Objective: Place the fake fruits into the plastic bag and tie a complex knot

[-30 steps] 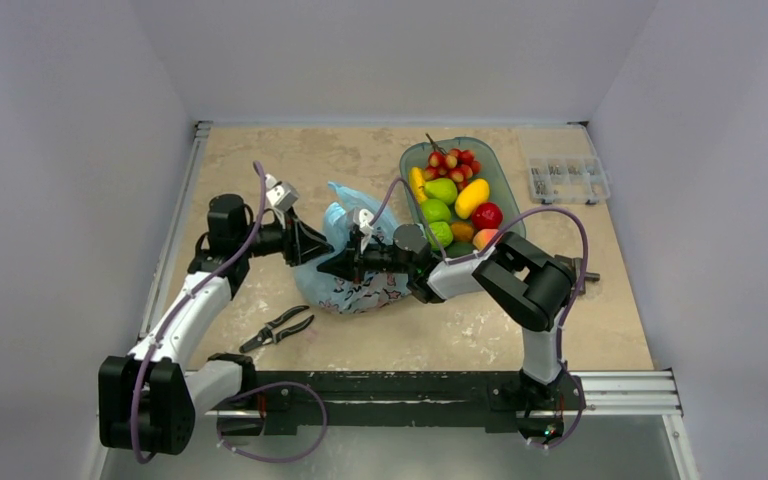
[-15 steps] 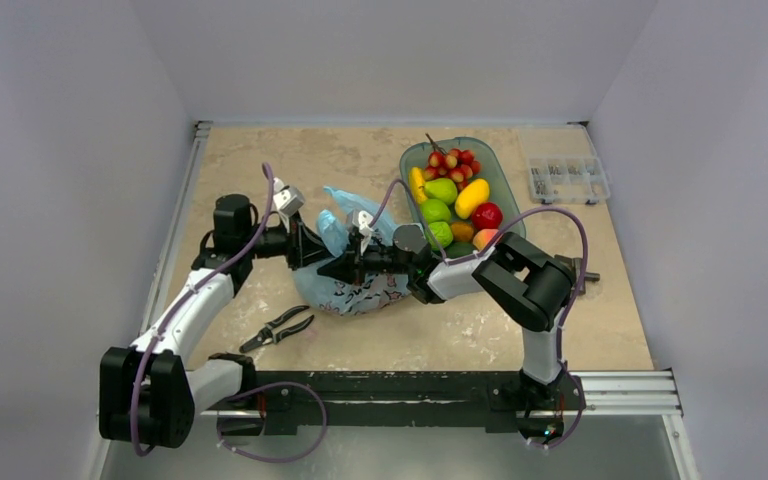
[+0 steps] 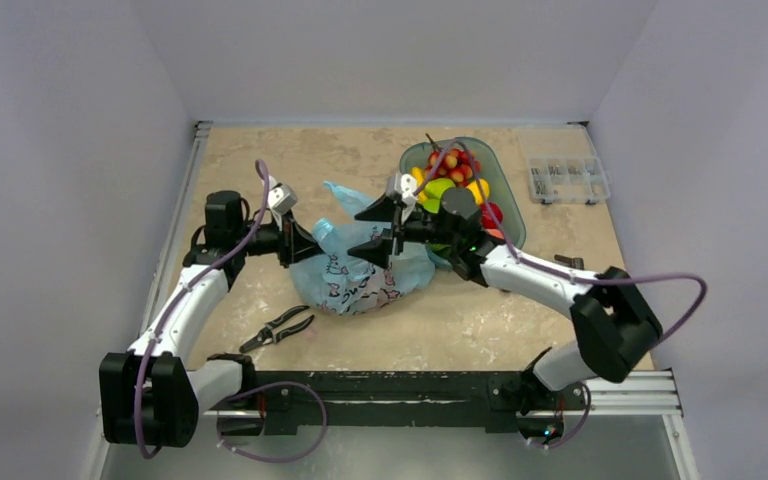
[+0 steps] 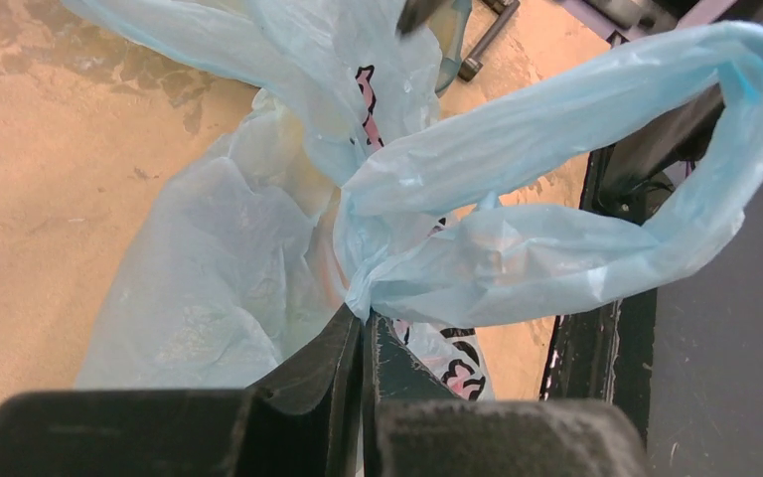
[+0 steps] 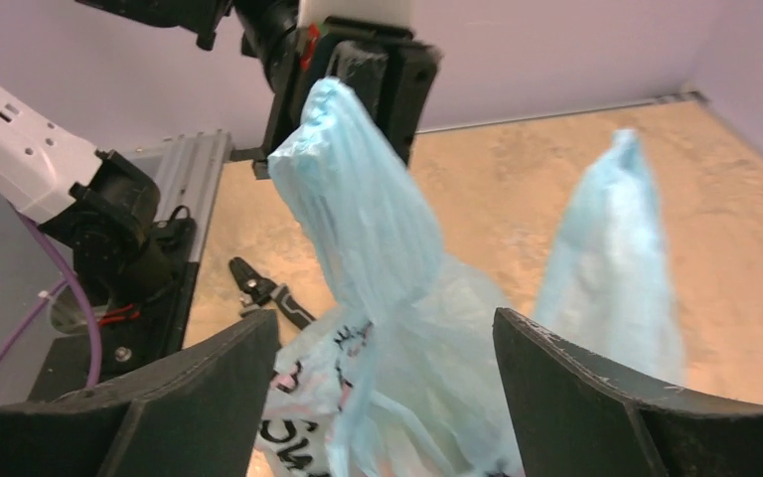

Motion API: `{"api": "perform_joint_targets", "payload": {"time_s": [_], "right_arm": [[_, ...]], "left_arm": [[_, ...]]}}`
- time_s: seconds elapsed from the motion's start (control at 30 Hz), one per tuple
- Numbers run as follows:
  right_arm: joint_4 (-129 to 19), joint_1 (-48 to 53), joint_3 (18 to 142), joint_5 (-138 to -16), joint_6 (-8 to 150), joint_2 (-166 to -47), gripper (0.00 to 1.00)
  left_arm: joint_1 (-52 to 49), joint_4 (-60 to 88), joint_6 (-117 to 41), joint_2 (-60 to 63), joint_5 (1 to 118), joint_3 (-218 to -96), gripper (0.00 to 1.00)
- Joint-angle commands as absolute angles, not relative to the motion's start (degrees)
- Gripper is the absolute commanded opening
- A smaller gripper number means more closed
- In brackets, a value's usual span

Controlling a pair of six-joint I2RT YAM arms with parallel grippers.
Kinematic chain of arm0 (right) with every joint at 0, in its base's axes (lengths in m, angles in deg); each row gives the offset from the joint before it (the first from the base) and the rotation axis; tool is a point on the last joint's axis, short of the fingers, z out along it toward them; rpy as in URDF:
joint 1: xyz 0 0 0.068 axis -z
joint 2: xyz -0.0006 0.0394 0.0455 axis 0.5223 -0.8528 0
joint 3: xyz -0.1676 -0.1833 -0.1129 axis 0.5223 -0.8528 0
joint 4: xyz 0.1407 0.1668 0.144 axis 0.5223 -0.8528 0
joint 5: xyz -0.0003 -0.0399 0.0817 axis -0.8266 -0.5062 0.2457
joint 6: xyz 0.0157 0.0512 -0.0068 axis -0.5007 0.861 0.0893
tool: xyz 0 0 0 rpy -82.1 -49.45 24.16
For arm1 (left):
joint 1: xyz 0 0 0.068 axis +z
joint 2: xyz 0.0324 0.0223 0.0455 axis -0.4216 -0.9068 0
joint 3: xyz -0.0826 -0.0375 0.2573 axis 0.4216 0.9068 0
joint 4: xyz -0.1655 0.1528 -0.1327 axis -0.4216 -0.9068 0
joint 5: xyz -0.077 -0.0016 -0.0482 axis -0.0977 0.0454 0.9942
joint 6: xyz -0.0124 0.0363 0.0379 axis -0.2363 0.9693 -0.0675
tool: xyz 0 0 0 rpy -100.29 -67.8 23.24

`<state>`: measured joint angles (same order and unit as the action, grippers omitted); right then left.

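Note:
The plastic bag [image 3: 360, 283] lies mid-table, light blue with dark and pink print. My left gripper [image 3: 312, 243] is shut on one of its handle loops [image 4: 566, 189], the jaws pinching bunched plastic [image 4: 363, 290] where the handles meet; I cannot tell whether that is a tied knot. My right gripper [image 3: 376, 230] stands open just right of it, fingers apart above the bag [image 5: 397, 397], touching nothing. The held loop [image 5: 358, 209] stands upright before it, a second tail [image 5: 611, 248] to the right. Fake fruits [image 3: 457, 163] lie in the teal dish [image 3: 505, 190], partly hidden by the right arm.
Black pliers [image 3: 277, 327] lie on the table in front of the bag, also seen from the right wrist [image 5: 266, 292]. A clear parts box [image 3: 565, 180] sits at the back right. The arms' mounting rail [image 3: 410, 390] runs along the near edge.
My right gripper opened, let go of the bag and drew back to the right toward the dish, its elbow swinging out. My left gripper closed on the handle loop.

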<state>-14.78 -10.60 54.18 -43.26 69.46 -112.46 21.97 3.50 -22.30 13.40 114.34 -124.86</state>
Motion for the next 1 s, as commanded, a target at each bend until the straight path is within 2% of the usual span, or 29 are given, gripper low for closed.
{"api": "perform_joint_targets", "payload": {"time_s": [0.0, 0.07, 0.13, 0.3, 0.53, 0.6, 0.7, 0.9, 0.97], "right_arm": [[-33.43, -6.96, 57.97, -42.36, 64.35, -105.77, 0.82], [-38.23, -4.81, 59.80, -44.11, 62.08, -105.24, 0.85], [-40.06, -2.50, 60.70, -45.25, 62.15, -105.66, 0.94], [-47.07, 0.58, 63.73, -46.24, 57.21, -109.48, 0.99], [-50.69, 0.81, 64.73, -44.65, 50.81, -114.91, 0.99], [-49.90, 0.82, 64.66, -43.78, 50.39, -116.09, 0.95], [-47.60, 0.82, 64.94, -40.47, 51.34, -117.28, 0.79], [-45.14, 0.85, 66.04, -35.25, 54.94, -117.95, 0.13], [-44.34, 0.81, 65.74, -33.93, 56.40, -117.43, 0.00]], "left_arm": [[22.39, 3.53, -18.96, 13.31, 116.99, -127.30, 0.00], [22.39, 3.70, -18.89, 13.09, 116.97, -127.60, 0.00], [22.30, 3.77, -18.96, 13.07, 116.73, -127.97, 0.00], [21.85, 2.92, -19.20, 12.67, 116.09, -128.83, 0.00], [19.25, -3.07, -14.83, 11.63, 112.89, -132.14, 0.00], [18.41, -5.72, -12.75, 11.02, 111.44, -133.58, 0.00], [16.10, -9.64, -9.67, 10.11, 107.60, -135.97, 0.00], [9.88, -15.75, -7.66, 6.31, 100.10, -141.40, 0.00], [7.47, -17.36, -7.16, 4.89, 97.05, -143.19, 0.00]]}}
